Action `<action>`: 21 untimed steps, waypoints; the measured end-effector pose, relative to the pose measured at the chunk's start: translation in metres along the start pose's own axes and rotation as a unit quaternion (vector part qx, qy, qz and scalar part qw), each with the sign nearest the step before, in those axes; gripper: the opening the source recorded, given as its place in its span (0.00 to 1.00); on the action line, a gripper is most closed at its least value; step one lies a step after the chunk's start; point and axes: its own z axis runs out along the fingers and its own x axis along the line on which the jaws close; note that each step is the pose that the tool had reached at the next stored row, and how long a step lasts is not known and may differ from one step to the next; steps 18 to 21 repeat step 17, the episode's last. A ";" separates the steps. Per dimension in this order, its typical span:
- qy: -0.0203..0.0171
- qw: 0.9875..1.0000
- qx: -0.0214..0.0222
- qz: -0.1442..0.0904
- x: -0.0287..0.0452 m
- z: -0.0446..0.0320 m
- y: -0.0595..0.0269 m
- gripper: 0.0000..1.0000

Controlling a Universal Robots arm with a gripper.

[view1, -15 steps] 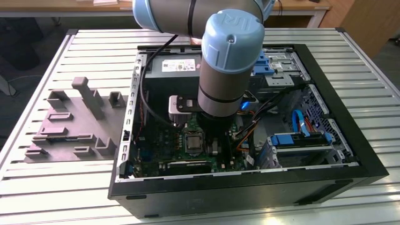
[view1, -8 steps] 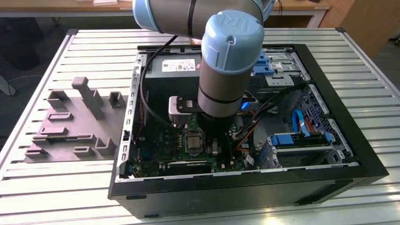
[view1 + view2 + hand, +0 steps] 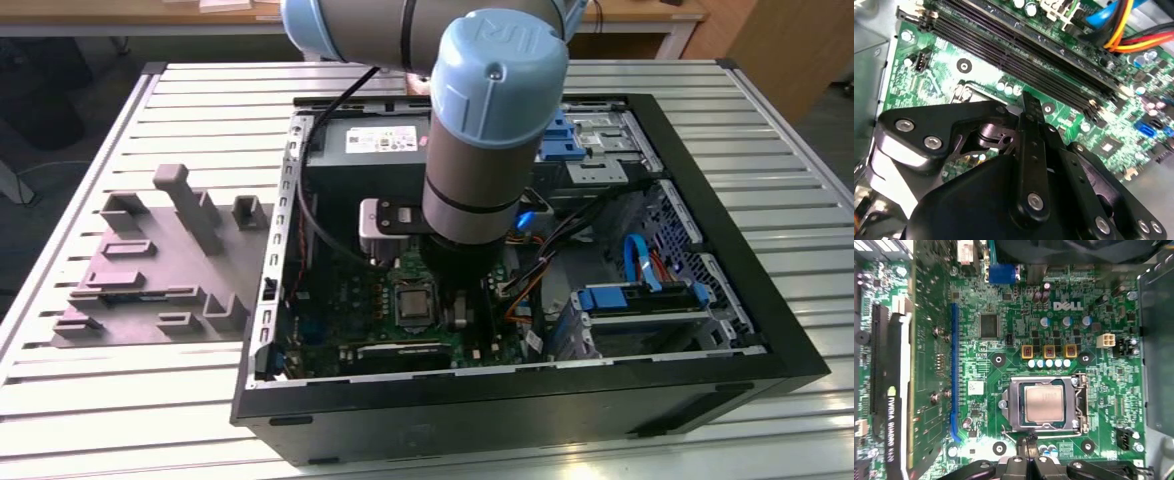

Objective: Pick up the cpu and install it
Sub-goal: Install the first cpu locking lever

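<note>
Gripper (image 3: 1026,447) lowered into the open computer case (image 3: 747,340) over the green motherboard (image 3: 1004,305). The cpu (image 3: 1043,404) lies flat inside the silver socket frame (image 3: 1014,410), just beyond the fingertips and apart from them; nothing sits between the jaws, which look drawn nearly together. A sound seating would need the chip square and flush within the frame. The first wrist view shows chip and socket; the second wrist view instead shows the memory slots (image 3: 1019,47) beyond the gripper linkage
</note>
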 end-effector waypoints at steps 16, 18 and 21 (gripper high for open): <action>0.000 1.000 0.000 0.000 -0.0006 -0.0295 0.0012 0.11; 0.000 1.000 0.000 0.000 -0.0005 -0.0295 0.0013 0.11; 0.000 1.000 0.000 0.000 -0.0005 -0.0295 0.0013 0.11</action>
